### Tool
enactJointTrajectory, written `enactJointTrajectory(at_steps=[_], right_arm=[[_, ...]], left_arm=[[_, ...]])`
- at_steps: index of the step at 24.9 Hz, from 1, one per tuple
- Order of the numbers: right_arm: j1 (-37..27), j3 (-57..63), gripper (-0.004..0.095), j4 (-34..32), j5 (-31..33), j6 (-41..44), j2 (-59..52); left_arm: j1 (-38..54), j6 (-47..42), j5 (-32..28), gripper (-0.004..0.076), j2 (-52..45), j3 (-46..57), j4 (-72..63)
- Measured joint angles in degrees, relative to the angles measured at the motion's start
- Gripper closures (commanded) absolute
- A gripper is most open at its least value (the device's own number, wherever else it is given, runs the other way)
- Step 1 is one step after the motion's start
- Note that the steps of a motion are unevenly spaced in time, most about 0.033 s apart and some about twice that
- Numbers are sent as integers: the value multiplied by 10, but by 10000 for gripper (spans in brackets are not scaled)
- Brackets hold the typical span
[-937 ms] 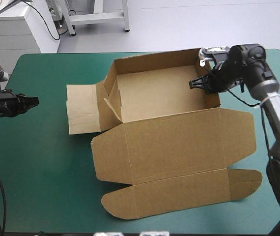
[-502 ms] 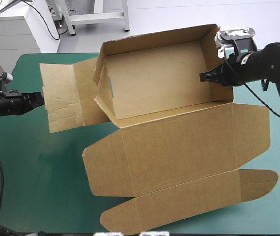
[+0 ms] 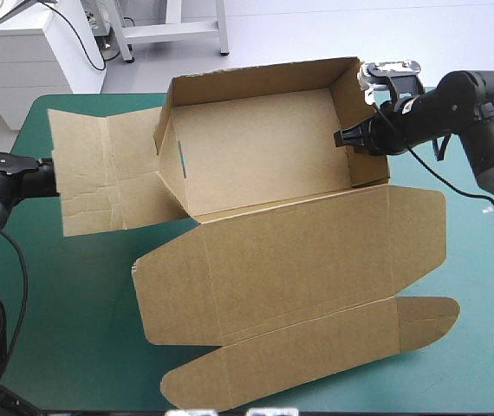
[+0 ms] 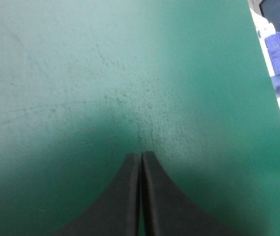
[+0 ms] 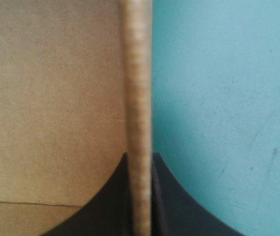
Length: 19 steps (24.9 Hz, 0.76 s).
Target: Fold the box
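The brown box (image 3: pixel 264 156) is an open tray with its walls up. Its lid (image 3: pixel 299 260) lies flat toward the table's front and ends in a rounded tuck flap (image 3: pixel 316 347). A loose end flap (image 3: pixel 100 169) spreads out to the left. My right gripper (image 3: pixel 349 139) is shut on the box's right wall; in the right wrist view the wall's edge (image 5: pixel 136 88) runs between the black fingers (image 5: pixel 139 164), with board on one side and cover on the other. My left gripper (image 3: pixel 48 178) is shut underneath the end flap, holding nothing (image 4: pixel 140 160), over bare cover.
The teal-green cover (image 3: pixel 65 321) shows at the front left, and a strip of it (image 3: pixel 472 251) lies right of the lid. The table's left edge (image 3: pixel 13 130) is close behind my left arm. A table edge (image 4: pixel 265 83) also shows in the left wrist view.
The right gripper has raised and tipped the box off the table, then carried it slightly left and down. The left arm has turned and moved under the end flap.
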Motion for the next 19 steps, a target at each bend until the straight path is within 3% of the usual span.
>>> enactJointTrajectory(at_steps=[19], right_arm=[[0, 0, 927, -61, -16, 16, 15]], left_arm=[[-74, -7, 60, 731, -48, -5, -69]])
